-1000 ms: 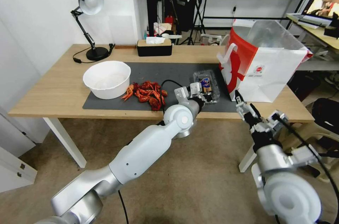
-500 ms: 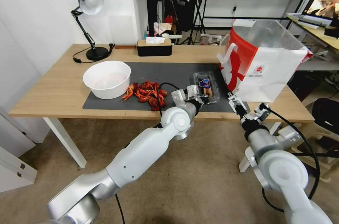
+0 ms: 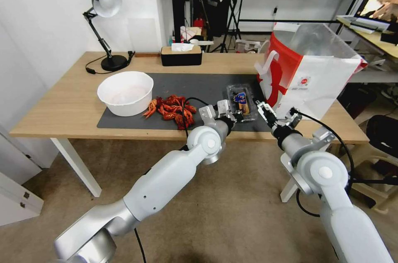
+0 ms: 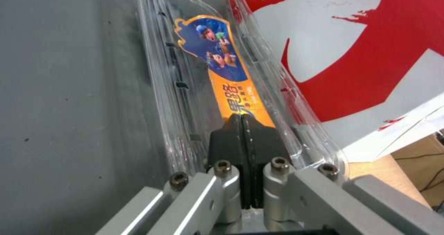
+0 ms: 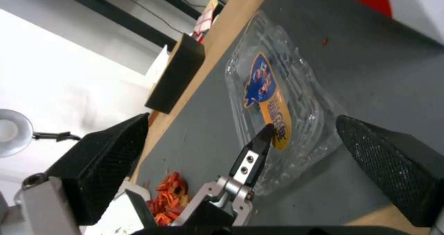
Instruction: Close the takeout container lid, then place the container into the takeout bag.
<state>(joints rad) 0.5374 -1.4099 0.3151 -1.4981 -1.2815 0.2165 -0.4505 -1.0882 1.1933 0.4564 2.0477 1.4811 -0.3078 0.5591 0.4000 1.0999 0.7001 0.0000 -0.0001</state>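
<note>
Right pincer [image 3: 265, 110], fingers apart, has advanced from the tabletop [image 3: 62, 109] edge to just beside the takeout container [image 3: 241, 96]. Left pincer [image 4: 244, 131], fingers together, presses the lid [image 4: 217, 65] flat: closure appears done. Takeout bag [image 3: 311, 76] stands immediately to the right of the container.
</note>
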